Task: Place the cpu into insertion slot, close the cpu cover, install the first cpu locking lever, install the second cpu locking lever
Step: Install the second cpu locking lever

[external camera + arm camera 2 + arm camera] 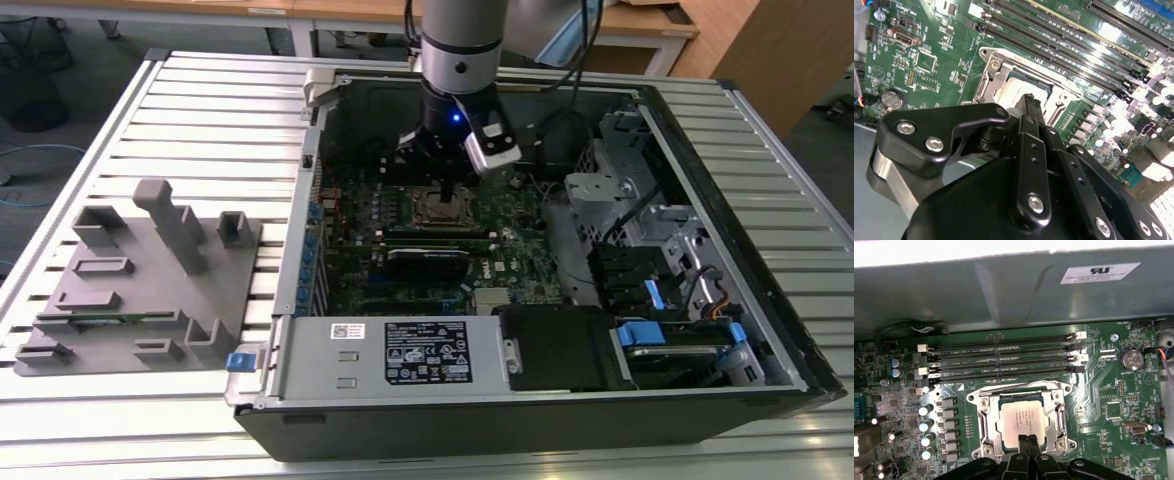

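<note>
In the exterior view, one grey moulded fixture [140,275] with several upright posts lies on the slatted table [200,110] toward the exterior view's left. Just beside it stands one open computer case [534,270], with the green motherboard [427,235] exposed inside. One boxy power supply [387,352] carrying a single large label sits along the case's near edge, and a drive cage area with two blue tabs occupies the exterior view's right. One robot arm [461,45] reaches down into the case, and its gripper [445,175] hangs directly above the CPU socket.

In the first wrist view, four long memory slots [1004,357] run side by side, all near the socket. The single cpu [1023,419] lies flat in the insertion slot, its dull silver top facing up. One cpu cover [1021,392], a thin silver frame, lies down around the chip, which shows through its square window. Four screws mark the socket corners. One round coin battery [1130,359] sits well apart from the socket.

The gripper's two fingertips [1028,444] are pressed together with no gap, holding nothing, their tips right at the chip's edge; whether they touch it cannot be told. In the second wrist view the gripper [1030,102] stands over the same socket and cover [1004,80]
</note>
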`<state>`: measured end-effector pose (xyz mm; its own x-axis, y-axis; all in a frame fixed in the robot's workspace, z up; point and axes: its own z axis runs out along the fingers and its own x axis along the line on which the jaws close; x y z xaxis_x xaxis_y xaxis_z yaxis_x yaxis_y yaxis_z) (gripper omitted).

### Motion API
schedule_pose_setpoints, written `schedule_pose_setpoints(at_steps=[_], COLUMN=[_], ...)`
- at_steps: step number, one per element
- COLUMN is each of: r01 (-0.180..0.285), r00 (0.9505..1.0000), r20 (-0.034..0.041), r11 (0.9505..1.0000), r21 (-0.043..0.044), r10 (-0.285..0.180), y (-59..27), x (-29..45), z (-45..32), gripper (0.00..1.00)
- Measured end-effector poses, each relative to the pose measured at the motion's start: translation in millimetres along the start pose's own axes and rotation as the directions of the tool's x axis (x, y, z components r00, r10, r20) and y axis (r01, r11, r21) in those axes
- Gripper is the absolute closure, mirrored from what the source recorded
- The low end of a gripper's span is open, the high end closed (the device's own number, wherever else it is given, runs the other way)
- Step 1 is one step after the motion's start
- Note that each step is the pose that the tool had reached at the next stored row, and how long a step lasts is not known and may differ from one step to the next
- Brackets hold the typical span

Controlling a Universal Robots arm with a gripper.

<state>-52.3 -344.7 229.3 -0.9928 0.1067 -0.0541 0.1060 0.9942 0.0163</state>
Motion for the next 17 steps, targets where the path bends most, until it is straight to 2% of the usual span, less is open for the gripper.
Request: schedule_pose_setpoints(at_steps=[6,11,17], r01=[0.000,0.000,0.000], r00=[1.0000,1.0000,1.0000], r20=[-0.0001,-0.0001,0.0000], r11=[1.0000,1.0000,1.0000], r21=[0.0001,0.0002,0.0000], r10=[0.000,0.000,0.000], y=[0.2,-1.4,-11.1], x=[-0.6,-0.8,-1.1], z=[-11.7,-12.4,-12.5], gripper=[0.90,0.90,0.90])
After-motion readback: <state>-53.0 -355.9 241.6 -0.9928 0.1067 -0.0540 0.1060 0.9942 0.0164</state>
